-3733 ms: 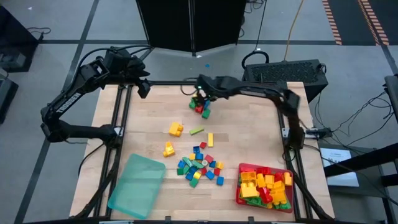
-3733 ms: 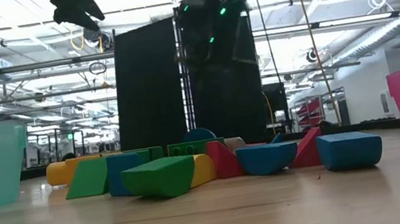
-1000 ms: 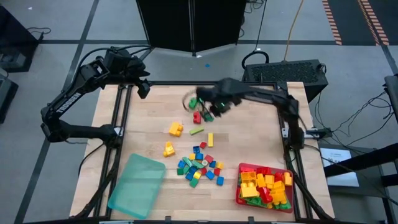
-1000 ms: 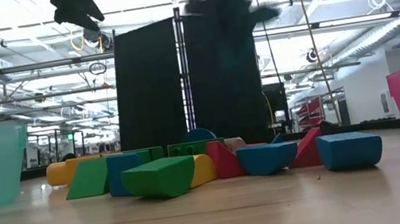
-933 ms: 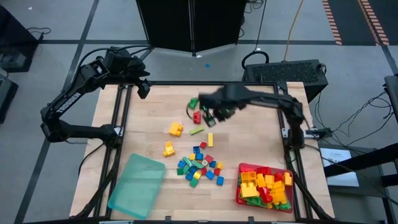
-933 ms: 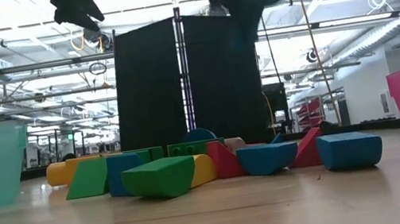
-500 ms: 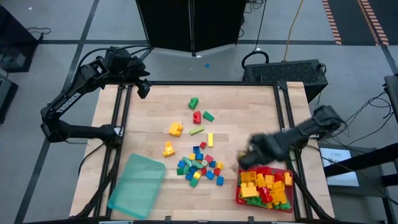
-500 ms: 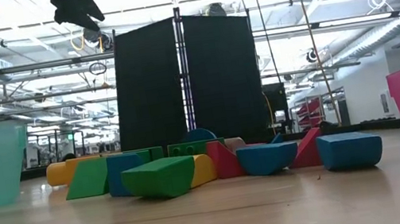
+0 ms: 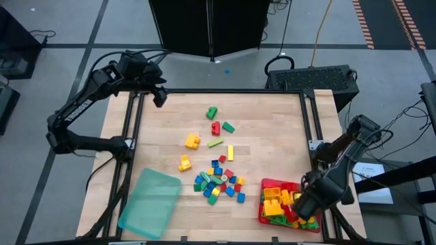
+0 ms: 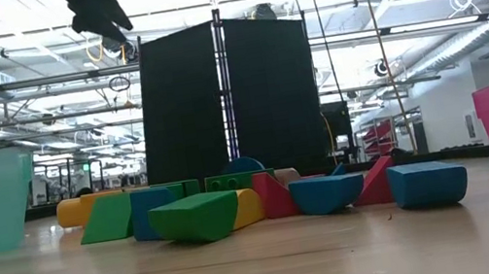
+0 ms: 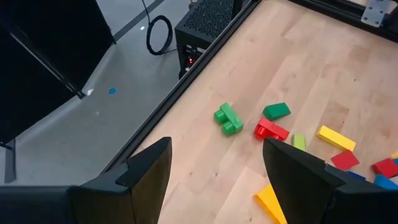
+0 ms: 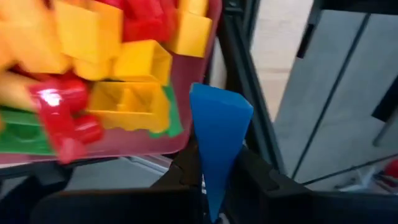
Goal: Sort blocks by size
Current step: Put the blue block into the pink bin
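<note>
Loose blocks lie on the wooden table: green, red and yellow ones at the far middle, and a cluster of small ones nearer. They show at table height in the low view as a row of blocks. The red tray at the near right holds larger blocks. My right gripper hangs over that tray's right side, shut on a blue block. My left gripper waits open above the far left corner. My right gripper pinches the blue block's narrower end between its two fingers. The wider end sticks out beyond the fingertips. The block is lifted clear, above the red tray's rim and the table's frame rail beside it.
A translucent teal tray lies at the near left. Black frame rails run along the table's edges, close beside the red tray. Bare wood lies between the block cluster and the red tray.
My right gripper has swept from the far middle of the table, by the green and red blocks, to the near right, over the red tray, rolling its wrist on the way. It has picked up the blue block from the far middle, and blocks beside it there have shifted a little; the other loose blocks have stayed where they were.
</note>
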`<state>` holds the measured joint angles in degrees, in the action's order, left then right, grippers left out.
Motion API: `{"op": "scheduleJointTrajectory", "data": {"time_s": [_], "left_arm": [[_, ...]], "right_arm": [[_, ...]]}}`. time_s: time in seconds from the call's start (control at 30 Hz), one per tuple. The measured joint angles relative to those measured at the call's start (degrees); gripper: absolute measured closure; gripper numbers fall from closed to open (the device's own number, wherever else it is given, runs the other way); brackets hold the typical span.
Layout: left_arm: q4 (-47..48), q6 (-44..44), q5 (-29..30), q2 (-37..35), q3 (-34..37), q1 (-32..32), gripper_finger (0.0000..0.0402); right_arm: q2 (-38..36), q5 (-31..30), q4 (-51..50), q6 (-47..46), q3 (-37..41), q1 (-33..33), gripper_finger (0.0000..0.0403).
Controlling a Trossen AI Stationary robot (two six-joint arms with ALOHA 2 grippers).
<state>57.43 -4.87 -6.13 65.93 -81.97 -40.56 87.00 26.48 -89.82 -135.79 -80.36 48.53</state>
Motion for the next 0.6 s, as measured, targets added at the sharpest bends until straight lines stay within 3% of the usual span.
{"op": "scheduleJointTrajectory", "data": {"time_s": [0.17,0.43,0.6], "left_arm": [[0.07,-0.01,-0.04,0.93,0.00,0.00,0.0146],[0.24,-0.01,-0.07,1.21,0.00,0.00,0.0146],[0.22,0.01,-0.07,1.21,0.00,0.00,0.0146]], "right_arm": [[0.00,3.31,3.99,-0.13,4.36,1.12,0.0368],[0.04,3.46,24.26,-0.42,16.68,1.25,0.0368],[0.07,3.63,26.13,-0.54,19.88,1.25,0.0368]]}}
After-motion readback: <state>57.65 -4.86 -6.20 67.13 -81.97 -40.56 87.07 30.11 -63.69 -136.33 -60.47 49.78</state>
